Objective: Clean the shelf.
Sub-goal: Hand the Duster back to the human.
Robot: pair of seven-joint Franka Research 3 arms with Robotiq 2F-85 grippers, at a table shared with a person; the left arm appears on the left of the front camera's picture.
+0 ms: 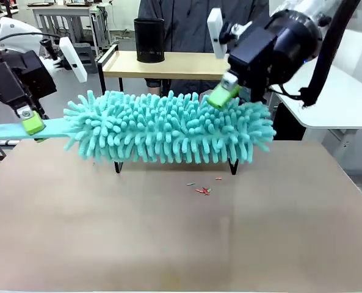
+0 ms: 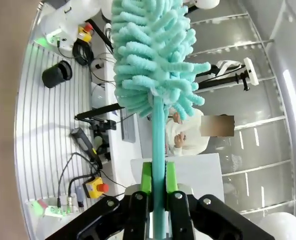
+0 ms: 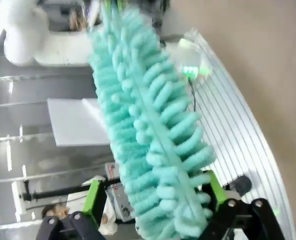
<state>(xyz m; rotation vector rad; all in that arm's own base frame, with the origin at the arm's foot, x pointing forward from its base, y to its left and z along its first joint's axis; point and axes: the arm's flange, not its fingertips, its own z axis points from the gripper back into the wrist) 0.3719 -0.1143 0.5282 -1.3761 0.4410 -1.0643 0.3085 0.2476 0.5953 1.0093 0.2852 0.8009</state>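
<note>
Teal duster (image 1: 168, 128) hides the shelf (image 1: 168, 64) front; left gripper (image 1: 32, 122) clamps its handle, right gripper (image 1: 222, 93) straddles its far end wide, crumbs (image 1: 203, 190) before the shelf.

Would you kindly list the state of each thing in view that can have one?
duster: held level in front of the shelf, handle clamped in the left gripper.
left gripper: shut on the duster handle.
right gripper: jaws open, straddling the duster's fluffy head.
shelf: mostly hidden behind the duster.
black cup: upright on the shelf's top board.
crumbs: scattered on the table.
</note>
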